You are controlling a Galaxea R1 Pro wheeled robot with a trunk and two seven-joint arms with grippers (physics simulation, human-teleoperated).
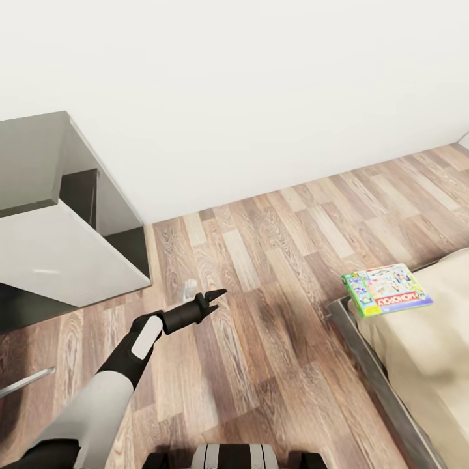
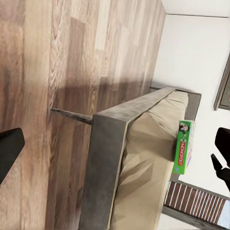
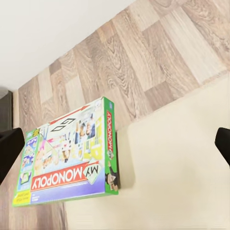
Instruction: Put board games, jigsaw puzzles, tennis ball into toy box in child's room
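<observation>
While the table [image 1: 58,215] stands off to the far side from the bed [image 1: 423,345], the left gripper [image 1: 207,301] hangs over the wood floor [image 1: 273,260] between the two, its fingers spread open and carrying nothing, which I judge to be a parked pose while the other arm works. On the corner of the bed's beige mattress lies the green-edged board game [image 1: 385,288], flat and lid up, overhanging the frame slightly. The right gripper [image 3: 115,143] hovers above it with its fingers [image 3: 8,148] spread wide and empty, apparently lined up to straddle the box for a pick.
</observation>
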